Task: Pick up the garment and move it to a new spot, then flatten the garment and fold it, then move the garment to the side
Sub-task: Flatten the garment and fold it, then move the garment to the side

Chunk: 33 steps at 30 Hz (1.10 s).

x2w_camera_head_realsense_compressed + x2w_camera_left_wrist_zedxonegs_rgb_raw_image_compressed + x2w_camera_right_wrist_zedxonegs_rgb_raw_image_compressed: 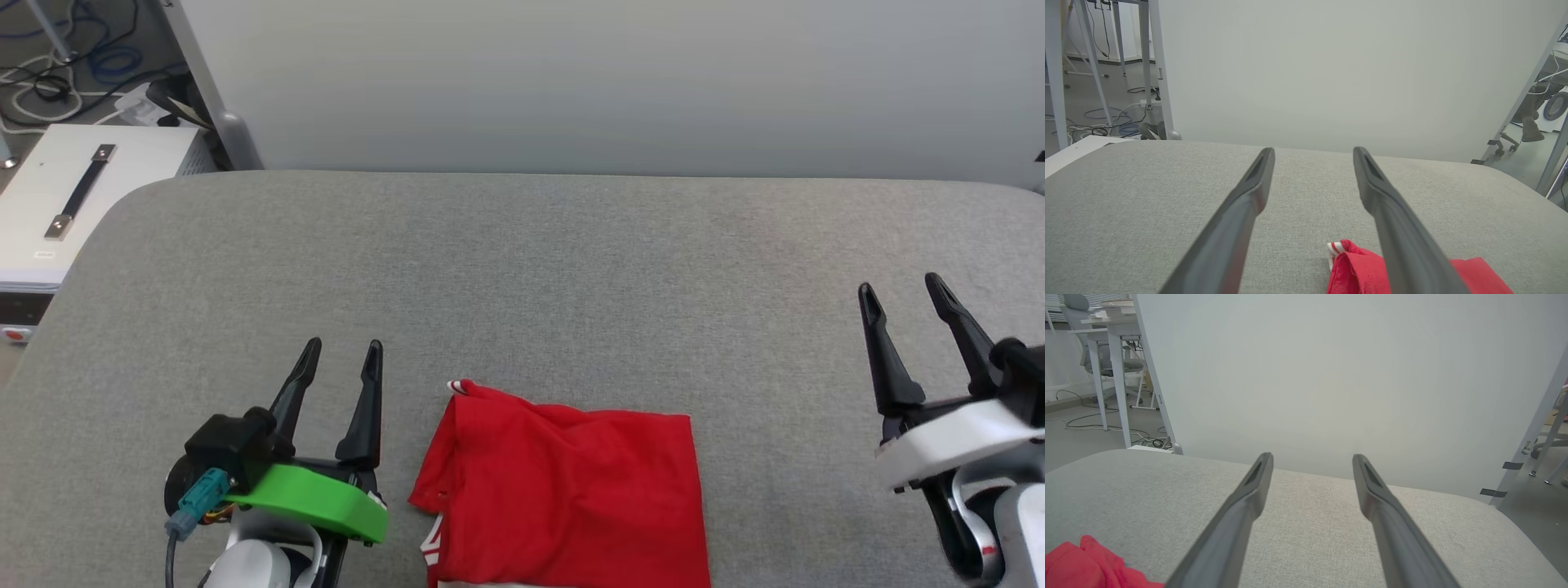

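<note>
Red folded fabric garment (563, 490) hugs grey padded table's (522, 269) near edge; left end effector (344, 345), right end effector (899, 282) gape empty.

The garment (563, 490) runs off the head view's bottom edge (print unreadable beyond a white sliver), a finger (1404, 245) of the left gripper (1313, 150) covers part of it, and the right wrist view's corner crops it.
</note>
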Tool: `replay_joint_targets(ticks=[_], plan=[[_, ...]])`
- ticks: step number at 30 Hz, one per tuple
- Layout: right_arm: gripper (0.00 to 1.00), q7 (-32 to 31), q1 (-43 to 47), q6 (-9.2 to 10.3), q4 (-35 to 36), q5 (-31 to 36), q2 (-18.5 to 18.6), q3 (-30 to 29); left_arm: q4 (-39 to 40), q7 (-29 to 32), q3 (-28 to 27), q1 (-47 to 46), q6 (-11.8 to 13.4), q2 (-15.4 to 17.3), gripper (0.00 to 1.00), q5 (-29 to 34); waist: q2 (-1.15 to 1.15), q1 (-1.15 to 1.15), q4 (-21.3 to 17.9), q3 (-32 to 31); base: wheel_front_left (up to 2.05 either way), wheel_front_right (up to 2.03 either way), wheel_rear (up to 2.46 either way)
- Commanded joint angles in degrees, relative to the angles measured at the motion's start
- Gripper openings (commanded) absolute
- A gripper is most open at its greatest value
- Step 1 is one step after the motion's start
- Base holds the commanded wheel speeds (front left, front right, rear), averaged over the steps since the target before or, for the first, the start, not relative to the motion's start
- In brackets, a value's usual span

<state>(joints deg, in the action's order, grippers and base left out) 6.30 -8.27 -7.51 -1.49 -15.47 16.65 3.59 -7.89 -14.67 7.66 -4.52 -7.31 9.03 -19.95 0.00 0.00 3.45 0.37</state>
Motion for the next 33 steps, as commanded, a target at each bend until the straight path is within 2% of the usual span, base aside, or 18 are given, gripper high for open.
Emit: replay_joint_targets(ticks=[1, 11, 18, 24, 26, 29, 33], plan=[[1.00, 1.11, 2.01, 0.02, 1.39, 0.92, -1.40, -1.35, 0.56, -0.33, -0.09, 1.31, -0.17, -0.53, 1.00, 0.46, 0.00, 0.00, -1.25, 0.19, 0.00, 0.00, 0.00], [1.00, 4.89, 11.09, 0.02, 5.68, 4.47, -9.61, -6.55, 2.73, -0.33, -1.26, 4.19, -0.17, -1.40, 1.00, 2.01, 0.00, 0.00, -1.79, 0.87, 0.00, 0.00, 0.00], [1.00, 5.58, 12.46, 0.02, 3.73, 5.41, -11.31, -6.73, 3.77, -0.33, -1.39, 4.87, -0.17, -1.53, 1.00, 2.98, 0.00, 0.00, -1.58, 1.03, 0.00, 0.00, 0.00], [1.00, 4.16, 12.08, 0.02, 3.03, 5.91, -10.97, -5.89, 3.78, -0.33, -0.87, 4.54, -0.17, -1.35, 1.00, 3.20, 0.00, 0.00, -1.21, 1.05, 0.00, 0.00, 0.00], [1.00, 1.48, 12.03, 0.02, 2.92, 5.97, -10.22, -5.17, 3.71, -0.33, -0.66, 4.34, -0.17, -1.26, 1.00, 3.19, 0.00, 0.00, -0.98, 1.12, 0.00, 0.00, 0.00], [1.00, -6.43, 11.77, 0.02, 3.84, 3.12, -9.05, -2.29, 3.65, -0.33, -0.38, 4.11, -0.17, -1.07, 1.00, 3.10, 0.00, 0.00, -0.53, 1.37, 0.00, 0.00, 0.00], [1.00, -22.91, 11.21, 0.02, 6.99, -2.72, -7.78, 0.81, 3.51, -0.33, -0.23, 3.98, -0.17, -0.85, 1.00, 3.02, 0.00, 0.00, 0.01, 2.06, 0.00, 0.00, 0.00]])
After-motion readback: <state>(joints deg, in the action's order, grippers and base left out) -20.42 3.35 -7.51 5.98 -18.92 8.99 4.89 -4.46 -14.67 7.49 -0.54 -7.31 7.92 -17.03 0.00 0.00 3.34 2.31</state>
